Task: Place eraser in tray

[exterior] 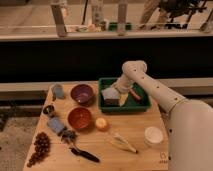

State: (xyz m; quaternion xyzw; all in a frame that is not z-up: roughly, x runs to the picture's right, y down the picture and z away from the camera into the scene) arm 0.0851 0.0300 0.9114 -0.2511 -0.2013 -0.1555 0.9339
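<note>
We find gripper (118,90) over tray (145,106), fingers apart beside eraser (109,95). We judge eraser light, stiff, grippy; take across short sides.

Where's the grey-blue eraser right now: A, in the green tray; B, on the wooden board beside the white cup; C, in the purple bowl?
A: the eraser lies inside the tray, with the gripper over the tray right beside it.
</note>
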